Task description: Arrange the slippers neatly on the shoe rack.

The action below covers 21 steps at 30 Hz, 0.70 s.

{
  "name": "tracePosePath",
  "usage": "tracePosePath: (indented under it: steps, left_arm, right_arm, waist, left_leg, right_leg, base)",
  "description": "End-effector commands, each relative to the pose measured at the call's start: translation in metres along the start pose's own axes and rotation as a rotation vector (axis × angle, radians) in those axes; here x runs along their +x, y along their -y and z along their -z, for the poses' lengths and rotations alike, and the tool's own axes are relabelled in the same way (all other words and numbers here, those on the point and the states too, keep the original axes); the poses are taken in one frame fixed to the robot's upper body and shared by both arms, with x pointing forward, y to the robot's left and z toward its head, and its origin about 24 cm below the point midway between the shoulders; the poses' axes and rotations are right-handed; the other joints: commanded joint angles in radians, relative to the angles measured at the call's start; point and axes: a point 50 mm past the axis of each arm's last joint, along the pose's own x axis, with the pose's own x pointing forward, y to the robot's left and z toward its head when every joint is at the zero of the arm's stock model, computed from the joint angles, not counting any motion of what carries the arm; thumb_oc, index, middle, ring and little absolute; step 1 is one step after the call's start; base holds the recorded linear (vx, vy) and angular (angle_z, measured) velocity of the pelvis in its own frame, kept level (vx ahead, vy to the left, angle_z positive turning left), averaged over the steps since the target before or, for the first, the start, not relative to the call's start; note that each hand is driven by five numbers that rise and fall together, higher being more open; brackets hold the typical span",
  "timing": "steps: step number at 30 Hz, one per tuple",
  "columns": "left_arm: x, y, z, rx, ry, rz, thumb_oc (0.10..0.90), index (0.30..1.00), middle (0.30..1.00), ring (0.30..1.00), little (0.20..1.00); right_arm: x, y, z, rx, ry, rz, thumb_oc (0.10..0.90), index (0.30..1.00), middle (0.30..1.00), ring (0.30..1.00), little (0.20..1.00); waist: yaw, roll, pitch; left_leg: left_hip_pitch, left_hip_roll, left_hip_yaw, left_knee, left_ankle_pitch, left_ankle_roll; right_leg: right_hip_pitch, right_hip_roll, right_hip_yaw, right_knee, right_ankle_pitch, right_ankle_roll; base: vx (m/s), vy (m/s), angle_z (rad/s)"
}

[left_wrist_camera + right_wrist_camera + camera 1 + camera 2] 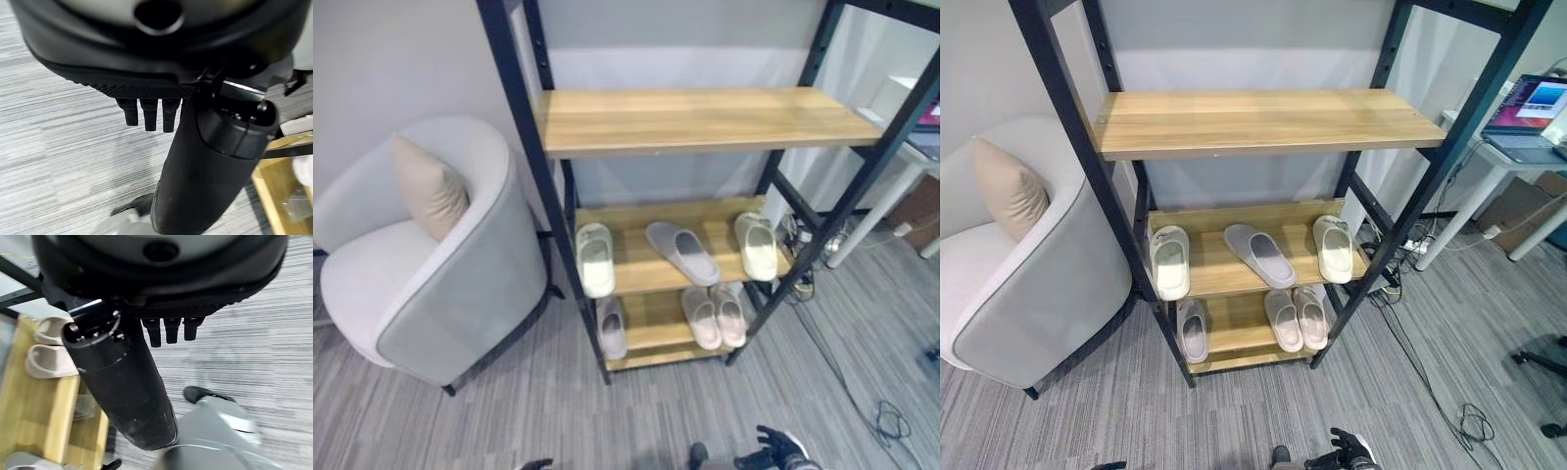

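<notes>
Both hands hang empty, slippers sit on the shoe rack (570, 201).
Left hand (146, 58) and right hand (171, 289): fingers straight, holding nothing, above the floor. Three slippers (682, 252) line the middle shelf, three the bottom shelf (656, 333).

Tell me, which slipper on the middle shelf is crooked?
The grey slipper in the middle lies slanted; the two cream slippers beside it point straight.

Six slippers (682, 252) sat on one rack (705, 119) (three per lower shelf), beside one armchair (460, 284) with one cushion (429, 186).
</notes>
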Motion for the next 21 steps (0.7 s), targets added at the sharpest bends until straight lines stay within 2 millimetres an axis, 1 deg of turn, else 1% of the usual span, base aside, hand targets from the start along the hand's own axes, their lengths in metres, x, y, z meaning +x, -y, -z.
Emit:
tracePosePath:
  steps: [1, 2, 4, 5, 7, 9, 10, 11, 14, 18, 19, 20, 21]
  left_arm:
    - [0.002, -0.007, -0.021, 0.001, 0.053, -0.033, 0.800, 0.900, 0.900, 0.900, 0.900]
    - [0.002, -0.003, -0.019, 0.002, 0.049, -0.027, 0.800, 0.900, 0.900, 0.900, 0.900]
    - [0.002, 0.001, -0.019, 0.008, 0.052, -0.019, 0.800, 0.900, 0.900, 0.900, 0.900]
    - [0.002, 0.003, -0.021, 0.013, 0.061, -0.016, 0.800, 0.900, 0.900, 0.900, 0.900]
    - [0.002, 0.006, -0.026, 0.022, 0.078, -0.007, 0.800, 0.900, 0.900, 0.900, 0.900]
    - [0.002, 0.009, -0.031, 0.034, 0.095, -0.002, 0.800, 0.900, 0.900, 0.900, 0.900]
    - [0.002, 0.009, -0.031, 0.035, 0.095, -0.002, 0.800, 0.900, 0.900, 0.900, 0.900]
    - [0.002, 0.012, -0.034, 0.046, 0.105, 0.005, 0.800, 0.900, 0.900, 0.900, 0.900]
    - [0.002, 0.019, -0.039, 0.073, 0.129, 0.021, 0.800, 0.900, 0.900, 0.900, 0.900]
    - [0.002, 0.023, -0.036, 0.100, 0.122, 0.040, 0.800, 0.900, 0.900, 0.900, 0.900]
    - [0.002, 0.023, -0.036, 0.100, 0.122, 0.040, 0.800, 0.900, 0.900, 0.900, 0.900]
    - [0.002, 0.023, -0.033, 0.102, 0.113, 0.044, 0.800, 0.900, 0.900, 0.900, 0.900]
    - [0.002, 0.023, -0.031, 0.102, 0.109, 0.046, 0.800, 0.900, 0.900, 0.900, 0.900]
  right_arm:
    - [0.001, 0.028, -0.053, -0.080, 0.241, 0.056, 0.800, 0.900, 0.900, 0.900, 0.900]
    - [-0.003, 0.030, -0.072, -0.078, 0.338, 0.050, 0.800, 0.900, 0.900, 0.900, 0.900]
    - [-0.009, 0.028, -0.089, -0.090, 0.429, 0.030, 0.800, 0.900, 0.900, 0.900, 0.900]
    - [-0.014, 0.026, -0.100, -0.101, 0.490, 0.010, 0.800, 0.900, 0.900, 0.900, 0.900]
    - [-0.024, 0.024, -0.116, -0.130, 0.582, -0.017, 0.800, 0.900, 0.900, 0.900, 0.900]
    - [-0.031, 0.020, -0.125, -0.117, 0.646, -0.039, 0.800, 0.900, 0.900, 0.900, 0.900]
    - [-0.031, 0.020, -0.125, -0.116, 0.646, -0.039, 0.800, 0.900, 0.900, 0.900, 0.900]
    - [-0.036, 0.018, -0.130, -0.104, 0.683, -0.052, 0.800, 0.900, 0.900, 0.900, 0.900]
    - [-0.052, 0.006, -0.142, -0.068, 0.788, -0.142, 0.800, 0.900, 0.900, 0.900, 0.900]
    - [-0.076, -0.004, -0.157, -0.093, 0.907, -0.260, 0.800, 0.900, 0.900, 0.900, 0.900]
    - [-0.076, -0.004, -0.157, -0.093, 0.906, -0.260, 0.800, 0.900, 0.900, 0.900, 0.900]
    - [-0.087, -0.005, -0.165, -0.134, 0.962, -0.294, 0.800, 0.900, 0.900, 0.900, 0.900]
    - [-0.093, -0.005, -0.168, -0.156, 0.988, -0.303, 0.800, 0.900, 0.900, 0.900, 0.900]
  waist:
    - [-0.005, 0.010, -0.006]
    - [-0.004, 0.012, -0.013]
    - [-0.005, 0.015, -0.019]
    - [-0.006, 0.016, -0.021]
    - [-0.008, 0.019, -0.023]
    - [-0.011, 0.021, -0.026]
    - [-0.011, 0.021, -0.026]
    - [-0.014, 0.022, -0.027]
    - [-0.020, 0.027, -0.026]
    - [-0.022, 0.030, -0.025]
    - [-0.022, 0.030, -0.025]
    - [-0.023, 0.029, -0.026]
    - [-0.023, 0.030, -0.026]
  left_leg:
    - [-0.040, 0.036, -0.034, 0.077, -0.047, -0.049]
    - [-0.038, 0.044, -0.037, 0.057, -0.033, -0.057]
    - [-0.034, 0.052, -0.043, 0.032, -0.017, -0.064]
    - [-0.033, 0.056, -0.045, 0.017, -0.008, -0.069]
    - [-0.034, 0.063, -0.048, -0.005, 0.006, -0.077]
    - [-0.040, 0.067, -0.052, -0.010, 0.010, -0.084]
    - [-0.040, 0.067, -0.052, -0.010, 0.010, -0.084]
    - [-0.043, 0.069, -0.053, -0.010, 0.011, -0.087]
    - [-0.047, 0.076, -0.059, -0.010, 0.012, -0.093]
    - [-0.048, 0.079, -0.057, -0.010, 0.009, -0.097]
    - [-0.047, 0.079, -0.057, -0.010, 0.009, -0.097]
    - [-0.046, 0.082, -0.054, -0.010, 0.008, -0.098]
    - [-0.045, 0.082, -0.054, -0.010, 0.007, -0.099]
  right_leg:
    - [0.027, 0.018, 0.024, 0.017, -0.016, 0.020]
    - [0.041, 0.023, 0.016, -0.002, -0.022, 0.016]
    - [0.052, 0.029, 0.009, -0.019, -0.029, 0.012]
    - [0.058, 0.032, 0.007, -0.027, -0.033, 0.010]
    - [0.065, 0.035, -0.006, -0.041, -0.039, 0.007]
    - [0.073, 0.039, -0.014, -0.054, -0.043, 0.005]
    - [0.073, 0.039, -0.015, -0.055, -0.043, 0.005]
    - [0.078, 0.041, -0.019, -0.061, -0.045, 0.004]
    - [0.089, 0.045, -0.031, -0.075, -0.048, 0.001]
    - [0.094, 0.048, -0.037, -0.083, -0.050, -0.001]
    - [0.095, 0.048, -0.037, -0.083, -0.050, -0.001]
    - [0.100, 0.049, -0.040, -0.086, -0.052, -0.001]
    - [0.102, 0.049, -0.039, -0.088, -0.053, -0.001]
  base:
    - [0.05, -0.155, -0.09]
    - [0.06, -0.186, -0.03]
    - [0.03, -0.150, 0.08]
    - [0.00, -0.113, 0.07]
    - [-0.01, -0.094, 0.07]
    - [0.00, -0.067, 0.06]
    - [0.01, -0.047, 0.08]
    - [0.02, -0.051, 0.13]
    - [0.02, -0.058, 0.13]
    - [0.01, -0.014, 0.02]
    - [0.00, 0.000, 0.00]
    - [0.03, -0.006, 0.04]
    - [0.03, -0.006, 0.02]
